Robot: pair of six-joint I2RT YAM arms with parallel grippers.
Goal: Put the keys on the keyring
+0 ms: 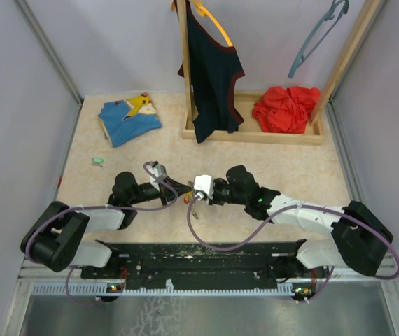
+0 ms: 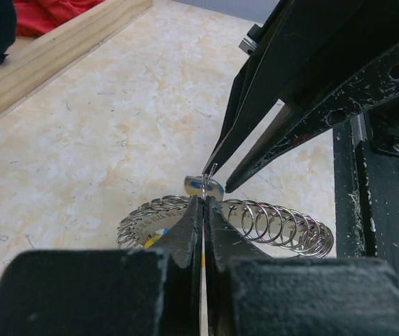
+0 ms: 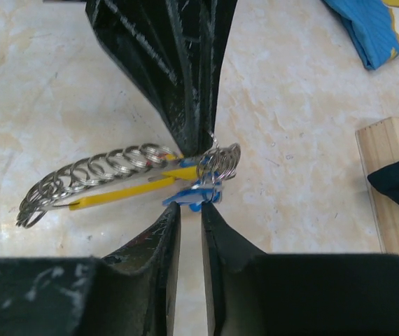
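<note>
The keyring point(image 2: 276, 227) is a curved chain of several thin metal rings with a yellow tag point(image 3: 126, 189), held well above the table at mid-front point(image 1: 194, 204). My left gripper point(image 2: 204, 199) is shut on its wire; its fingers point(image 3: 189, 119) come in from the top of the right wrist view. The blue key point(image 3: 192, 196) hangs at the ring next to that pinch point(image 2: 204, 185). My right gripper point(image 3: 190, 208) faces it with a narrow gap, its tips touching the blue key. The mint green key point(image 1: 98, 161) lies on the table at the far left.
A blue cloth point(image 1: 129, 115) lies at the back left. A wooden rack point(image 1: 255, 133) at the back holds a dark top point(image 1: 213, 77) on a hanger and a red cloth point(image 1: 287, 108). The black rail point(image 2: 381, 210) runs along the table's near edge.
</note>
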